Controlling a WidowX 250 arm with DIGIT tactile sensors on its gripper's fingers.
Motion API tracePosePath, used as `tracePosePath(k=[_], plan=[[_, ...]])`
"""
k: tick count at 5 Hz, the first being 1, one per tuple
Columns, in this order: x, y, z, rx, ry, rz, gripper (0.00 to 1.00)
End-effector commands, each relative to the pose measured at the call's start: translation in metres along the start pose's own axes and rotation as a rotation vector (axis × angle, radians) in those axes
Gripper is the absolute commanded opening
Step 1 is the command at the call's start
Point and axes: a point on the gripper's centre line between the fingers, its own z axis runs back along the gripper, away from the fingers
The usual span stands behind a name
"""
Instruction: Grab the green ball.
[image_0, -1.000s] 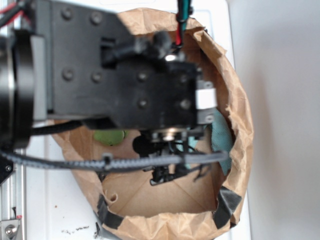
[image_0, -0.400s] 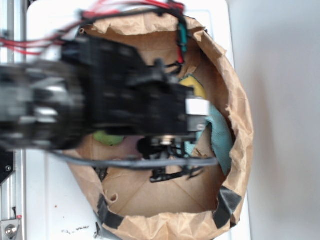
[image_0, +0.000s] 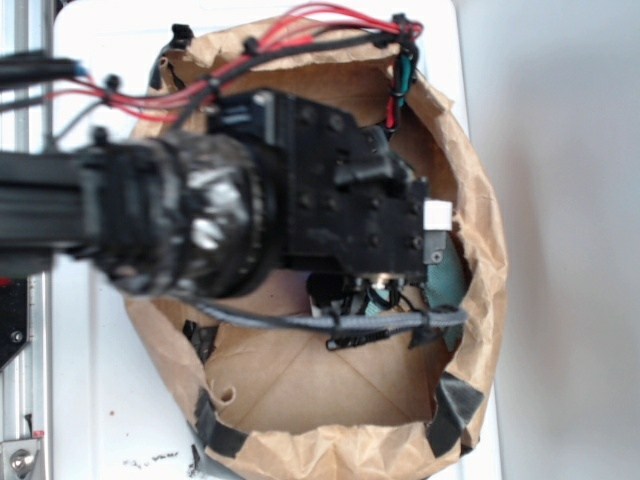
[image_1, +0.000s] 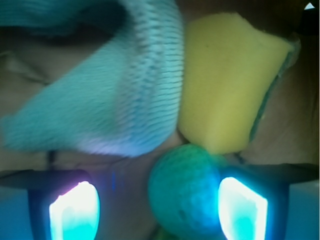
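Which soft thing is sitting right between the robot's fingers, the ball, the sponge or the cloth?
The green ball. It sits between the gripper fingers, by one pad; the yellow sponge and knitted blue cloth lie beyond.

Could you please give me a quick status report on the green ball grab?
Hand open, empty. Green ball between fingers, hugging one finger. Yellow sponge touching ball.

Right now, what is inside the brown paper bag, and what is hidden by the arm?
In the wrist view, the paper bag holds the green ball between the open jaws, a yellow sponge and a light-blue knitted cloth. In the exterior view, the arm covers most of its floor.
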Motion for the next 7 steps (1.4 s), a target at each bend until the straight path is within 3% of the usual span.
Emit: tracePosePath(k=[1, 2, 3, 5, 6, 7], plan=[[0.008, -0.001, 0.002, 0.069, -0.062, -0.001, 1.0], [0.003, 0.001, -0.001, 0.091, -0.076, -0.013, 1.0], [0.001, 0.001, -0.003, 0.092, -0.085, -0.025, 0.0], [0.0, -0.002, 0.003, 0.104, -0.11, -0.05, 0.0], [-0.002, -0.004, 0.012, 0.08, -0.124, -0.064, 0.0], [-0.017, -0.012, 0.049, -0.019, -0.136, -0.102, 0.0]])
